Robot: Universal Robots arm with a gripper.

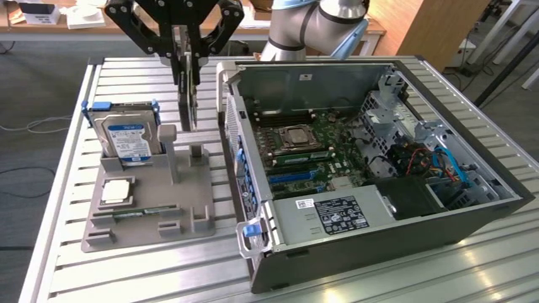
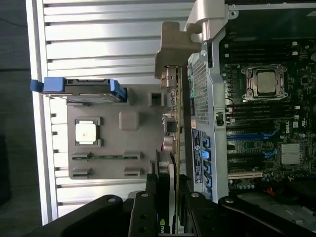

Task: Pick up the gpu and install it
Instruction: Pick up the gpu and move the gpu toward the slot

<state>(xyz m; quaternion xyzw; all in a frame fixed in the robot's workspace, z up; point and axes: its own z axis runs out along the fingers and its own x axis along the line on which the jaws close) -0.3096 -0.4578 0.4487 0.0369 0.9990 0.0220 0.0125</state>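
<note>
One claw [image 1: 187,72] in the exterior view is clamped on the gpu [image 1: 189,104], held edge-on above the gray stand [image 1: 143,227] on the table [image 1: 67,265], at 9 o'clock from the open computer case [image 1: 379,246]. In the wrist view, its thin edge runs between the fingers [image 2: 148,210]. It is likely light, stiff and fragile; the flat faces near one edge suit gripping, not the components.

Silver-grey arm [image 1: 324,22] (blue joint cap [image 1: 291,5]) carries black linkage fingers [image 1: 179,47].
</note>
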